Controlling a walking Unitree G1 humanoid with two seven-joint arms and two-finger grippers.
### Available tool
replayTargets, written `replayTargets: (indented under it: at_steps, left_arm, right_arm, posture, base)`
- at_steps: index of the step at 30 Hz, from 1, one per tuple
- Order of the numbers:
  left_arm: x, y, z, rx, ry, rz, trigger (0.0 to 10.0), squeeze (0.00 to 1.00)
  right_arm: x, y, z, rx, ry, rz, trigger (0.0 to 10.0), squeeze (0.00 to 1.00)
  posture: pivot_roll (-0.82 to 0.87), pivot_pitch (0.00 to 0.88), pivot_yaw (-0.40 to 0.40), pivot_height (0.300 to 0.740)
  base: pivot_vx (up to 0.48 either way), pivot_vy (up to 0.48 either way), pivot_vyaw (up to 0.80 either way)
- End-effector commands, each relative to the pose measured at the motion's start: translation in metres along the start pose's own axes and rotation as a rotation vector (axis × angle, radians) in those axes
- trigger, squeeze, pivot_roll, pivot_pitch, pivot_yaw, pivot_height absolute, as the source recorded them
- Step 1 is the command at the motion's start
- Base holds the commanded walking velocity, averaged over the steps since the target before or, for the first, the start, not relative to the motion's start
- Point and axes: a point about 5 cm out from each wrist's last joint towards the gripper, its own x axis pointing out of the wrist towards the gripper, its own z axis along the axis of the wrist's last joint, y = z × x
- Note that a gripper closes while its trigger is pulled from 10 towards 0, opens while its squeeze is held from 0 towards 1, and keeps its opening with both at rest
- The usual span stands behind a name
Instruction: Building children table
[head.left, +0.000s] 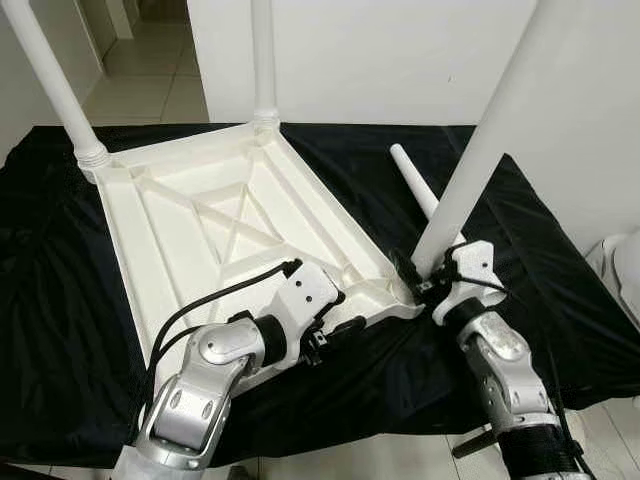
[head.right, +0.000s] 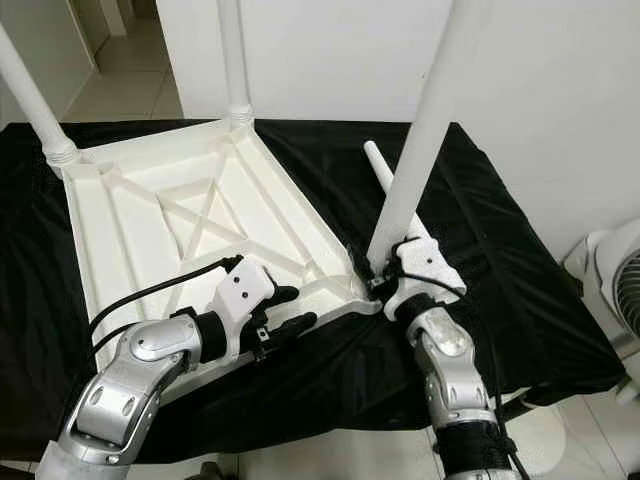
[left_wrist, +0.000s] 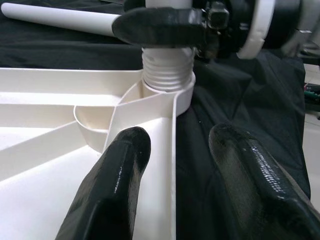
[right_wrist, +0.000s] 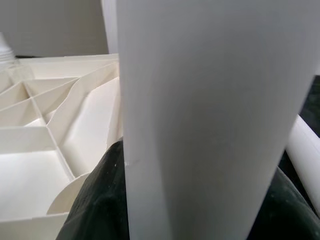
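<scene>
Right fingers (right_wrist: 100, 200) around table leg (head.left: 480, 150)

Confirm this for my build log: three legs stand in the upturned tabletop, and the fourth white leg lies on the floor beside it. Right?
Not quite. The fourth white leg lies on the black cloth, not the floor, as the left eye view shows. Three legs do stand in the upturned tabletop; the right gripper is at the near one.
</scene>
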Motion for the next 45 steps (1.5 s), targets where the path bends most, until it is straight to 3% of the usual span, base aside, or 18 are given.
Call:
replayTargets:
  at_steps: [1, 17, 32, 43, 45]
  left_arm:
    - [0.000, 0.001, 0.000, -0.012, -0.001, 0.069, 10.0, 0.00]
    - [0.000, 0.001, 0.000, -0.016, -0.002, 0.082, 10.0, 0.00]
    - [0.002, 0.002, 0.001, -0.013, -0.006, 0.077, 10.0, 0.00]
    - [0.004, 0.002, 0.003, -0.012, -0.017, 0.080, 10.0, 0.00]
    - [0.004, 0.002, 0.003, -0.012, -0.017, 0.080, 10.0, 0.00]
  right_arm:
    - [-0.022, -0.007, -0.053, 0.081, 0.278, -0.061, 10.0, 0.00]
    - [-0.026, 0.010, -0.051, 0.010, 0.208, -0.023, 10.0, 0.00]
    - [-0.024, 0.013, -0.045, 0.026, 0.151, -0.152, 10.0, 0.00]
    - [-0.014, 0.020, -0.052, 0.012, 0.168, -0.481, 10.0, 0.00]
    - [-0.014, 0.020, -0.052, 0.012, 0.168, -0.481, 10.0, 0.00]
  posture:
    - [0.10, 0.088, 0.040, 0.740]
    - [0.10, 0.091, 0.034, 0.740]
    - [0.10, 0.086, 0.031, 0.740]
    - [0.10, 0.080, 0.020, 0.740]
    - [0.10, 0.080, 0.020, 0.740]
  base:
    - [0.000, 0.000, 0.00]
    - [0.000, 0.000, 0.00]
    - [0.000, 0.000, 0.00]
    - [0.000, 0.000, 0.00]
    - [0.000, 0.000, 0.00]
